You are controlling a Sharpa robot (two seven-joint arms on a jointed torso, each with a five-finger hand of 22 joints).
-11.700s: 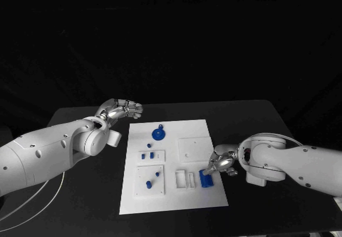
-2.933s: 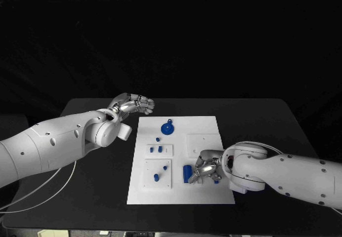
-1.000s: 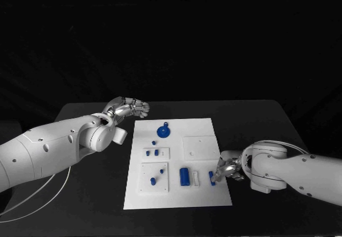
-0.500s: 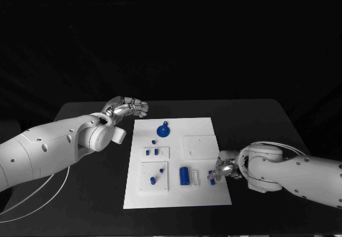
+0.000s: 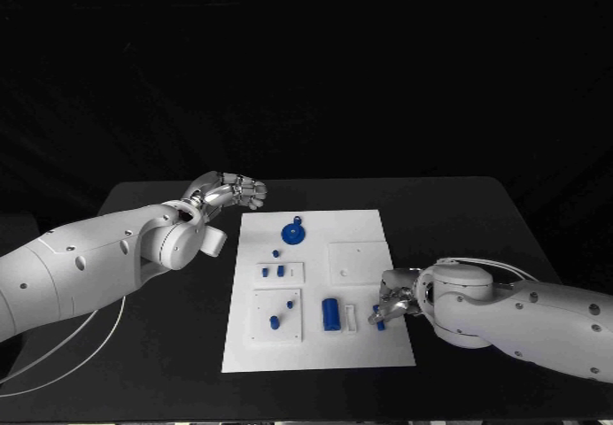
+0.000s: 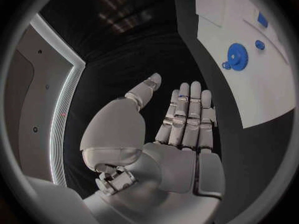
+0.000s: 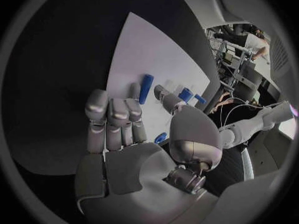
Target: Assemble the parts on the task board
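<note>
Head view: right hand [image 5: 391, 305], lower right, has edged onto the task board [image 5: 320, 354]; fingers around a small blue part [image 5: 379, 319], grasp uncertain. Left hand [image 5: 234, 192] unchanged, empty, loosely curled. Placement pending.

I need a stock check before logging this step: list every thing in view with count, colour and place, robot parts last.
table: one, black, under everything.
task board: one, white, mid-table.
gear-shaped part: one, blue, far end of the board.
cylinder part: one, blue, lying near the board's near right.
small part: one, blue, at the board's right edge by the right robot hand; whether it is held, I cannot tell.
other small parts: several, blue, on the board's left side.
left robot hand: one, silver, off the board's far left corner, holding nothing.
right robot hand: one, silver, at the board's right edge.
</note>
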